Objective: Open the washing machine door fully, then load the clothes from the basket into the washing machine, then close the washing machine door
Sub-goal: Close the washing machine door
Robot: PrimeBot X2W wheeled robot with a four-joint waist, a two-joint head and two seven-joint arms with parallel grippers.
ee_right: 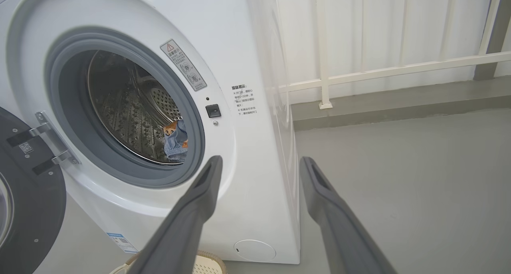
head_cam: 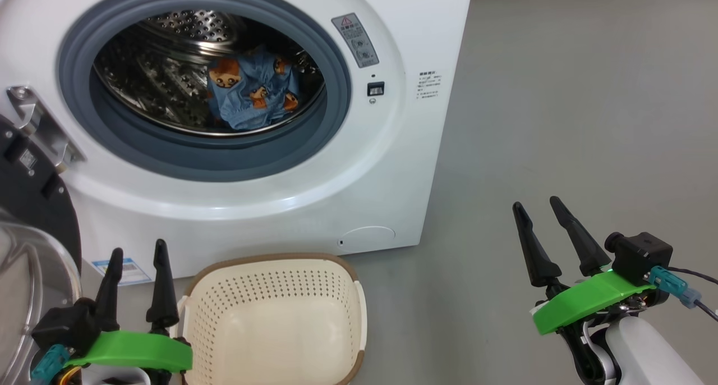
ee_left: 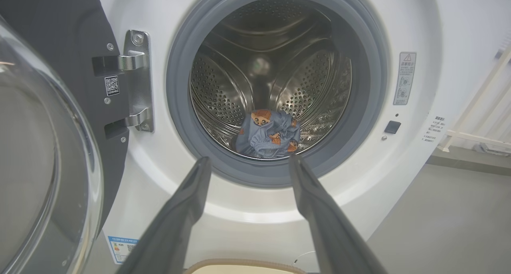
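Head view: washing machine (head_cam: 387, 172) carries grey warning label (head_cam: 354, 40), blue sticker (head_cam: 134, 271).

Grey warning label (head_cam: 355, 39) on the washing machine (head_cam: 392, 149) front, just right of the grey seal (head_cam: 338, 93): a red warning triangle on top, pictograms below, the print too small to read. Further right, a block of Chinese characters (head_cam: 429, 85), too fine to make out. On the door (ee_left: 92, 38), beside the hinge (ee_left: 137, 80), a QR-code sticker (ee_left: 112, 86). Low on the front, a blue label sticker (head_cam: 124, 270), lettering unreadable.
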